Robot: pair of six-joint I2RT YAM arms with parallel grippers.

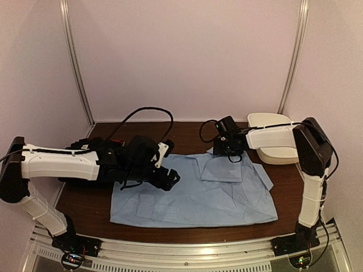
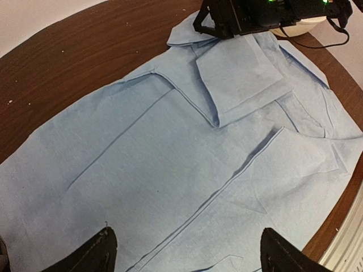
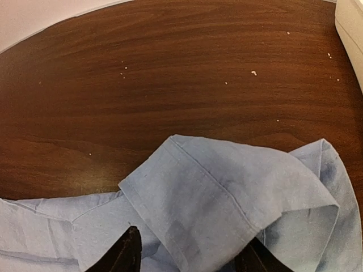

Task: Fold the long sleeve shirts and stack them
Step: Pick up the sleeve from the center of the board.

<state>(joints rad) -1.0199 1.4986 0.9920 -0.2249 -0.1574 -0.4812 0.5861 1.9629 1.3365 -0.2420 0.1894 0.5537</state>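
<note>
A light blue shirt (image 2: 170,158) lies spread flat on the dark wooden surface (image 2: 85,51), one side close along the near edge. Its collar lies toward the right end, with a folded flap beside it. The left jaws hang wide apart above the cloth, and the right arm (image 2: 255,14) sits over the collar end.

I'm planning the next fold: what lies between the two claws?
Only the light blue collared cloth shirt, spread between the left claw and right claw; the top view shows it.
</note>
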